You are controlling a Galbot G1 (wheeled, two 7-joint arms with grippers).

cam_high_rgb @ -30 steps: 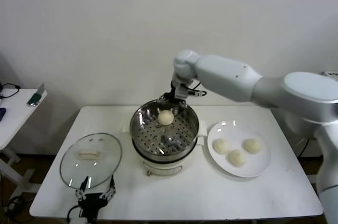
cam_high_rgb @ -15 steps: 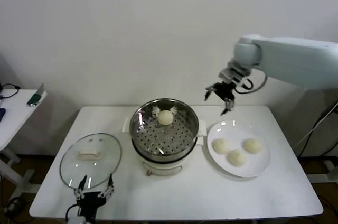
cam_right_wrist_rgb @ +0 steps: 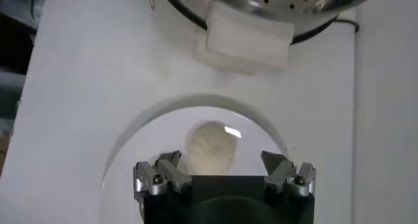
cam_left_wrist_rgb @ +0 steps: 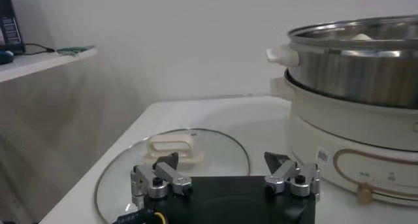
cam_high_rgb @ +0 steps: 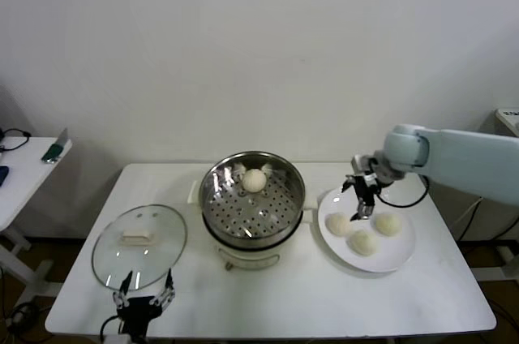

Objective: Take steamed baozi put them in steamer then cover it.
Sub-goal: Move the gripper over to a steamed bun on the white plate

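Observation:
The steel steamer (cam_high_rgb: 253, 202) stands mid-table with one baozi (cam_high_rgb: 255, 180) on its perforated tray. Three baozi lie on a white plate (cam_high_rgb: 397, 259) to its right: one on the steamer side (cam_high_rgb: 338, 224), one at the front (cam_high_rgb: 364, 242), one farther right (cam_high_rgb: 388, 223). My right gripper (cam_high_rgb: 362, 198) is open and empty, hovering just above the plate's steamer-side baozi, which shows between its jaws in the right wrist view (cam_right_wrist_rgb: 210, 147). The glass cover (cam_high_rgb: 139, 244) with its cream handle (cam_high_rgb: 136, 238) lies flat on the table at the left. My left gripper (cam_high_rgb: 144, 302) is open at the front table edge, just before the cover (cam_left_wrist_rgb: 173, 163).
A side table (cam_high_rgb: 20, 174) with small objects stands off to the left. The white wall runs close behind the table. The steamer's white side handle (cam_right_wrist_rgb: 248, 39) lies between the pot and the plate.
My right arm left the steamer, where the baozi stays on the tray, swung right and came down over the plate. The left gripper has hardly moved.

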